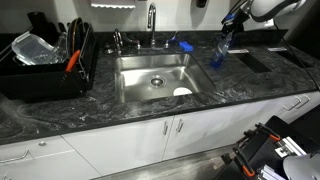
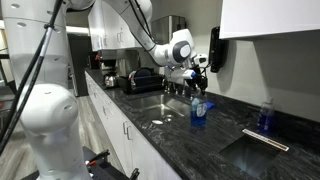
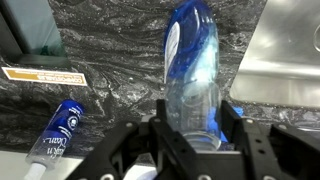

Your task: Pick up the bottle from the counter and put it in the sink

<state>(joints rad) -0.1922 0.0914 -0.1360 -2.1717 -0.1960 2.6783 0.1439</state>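
Note:
The translucent blue bottle stands slightly tilted on the dark marbled counter, to the right of the sink. It also shows in the other exterior view and in the wrist view. My gripper comes down from above onto its upper part. In the wrist view the two fingers press against both sides of the bottle. Whether its base touches the counter I cannot tell. The steel sink shows at the wrist view's upper right.
A faucet and a small flat blue object are behind the sink. A white item lies in the basin. A black dish rack stands at the left. A second blue bottle stands on the counter. A dark recessed panel is beside the bottle.

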